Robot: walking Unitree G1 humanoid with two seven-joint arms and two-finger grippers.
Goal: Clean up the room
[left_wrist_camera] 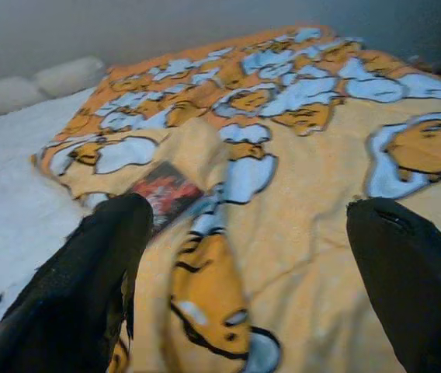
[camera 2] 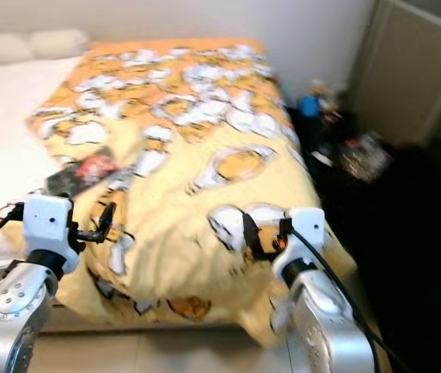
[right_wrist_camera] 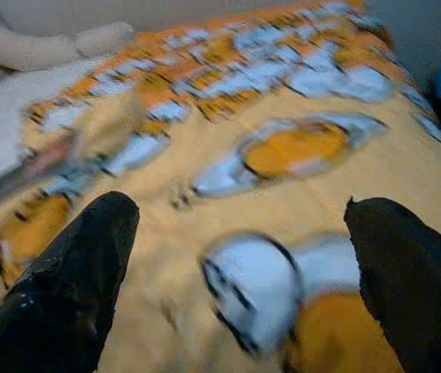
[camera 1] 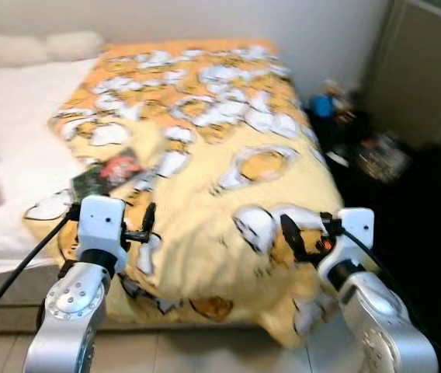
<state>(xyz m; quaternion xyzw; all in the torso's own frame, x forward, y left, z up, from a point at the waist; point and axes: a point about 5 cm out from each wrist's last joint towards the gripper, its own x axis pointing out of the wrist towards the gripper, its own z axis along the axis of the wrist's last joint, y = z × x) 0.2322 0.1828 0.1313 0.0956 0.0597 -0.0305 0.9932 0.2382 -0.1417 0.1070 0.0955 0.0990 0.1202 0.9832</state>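
Both tools, left tool (camera 1: pixel 149 227) and right tool (camera 1: pixel 296 237), hover spread apart over the blanket (camera 1: pixel 220 155) at the bed's foot edge. Step in hand: approach. Next, likely grip the blanket edge.

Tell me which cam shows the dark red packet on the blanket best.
Left wrist view: the packet sits sharp, just beyond the open left gripper. Both eye views show it smaller, blurred, above that gripper on the yellow blanket. In the right wrist view it is just a smear.

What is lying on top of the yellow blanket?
A dark red-printed packet lies on the yellow blanket near its left edge. Whatever sits beneath the blanket is covered.
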